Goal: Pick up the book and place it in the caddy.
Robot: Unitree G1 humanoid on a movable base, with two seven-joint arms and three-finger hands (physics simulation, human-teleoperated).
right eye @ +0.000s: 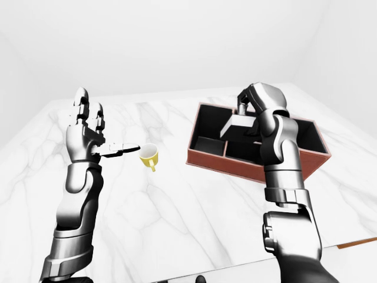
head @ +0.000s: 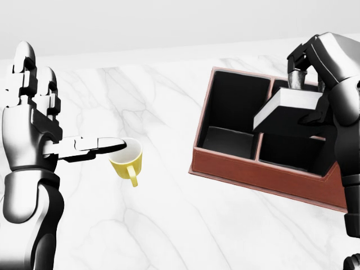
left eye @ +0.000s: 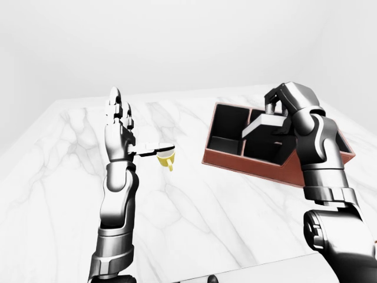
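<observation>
You are in the carry-and-place step: your right hand (head: 315, 84) grips the book (head: 287, 108), fingers closed round its far end, and holds it in the air over the caddy (head: 247, 169) at the right of the head view. The book sits above the divider between compartments, tilted with its near corner low, and does not touch the walls as far as the views show.

The next move, as I judge it, is to line the book up with one compartment and lower it before you let go; the tilt could catch it on the divider or rim. Which compartment fits it best I cannot tell.

The book is a plain grey-white slab, a pale top face and a darker side, no printing visible. The caddy is a reddish-brown tray with dark compartments, lying on the marbled worktop (head: 169, 225).

Your left hand (head: 34, 112) stands upright at the left of the head view, fingers close together and holding nothing, its thumb reaching toward a yellow cup (head: 128, 158) near mid-frame.
</observation>
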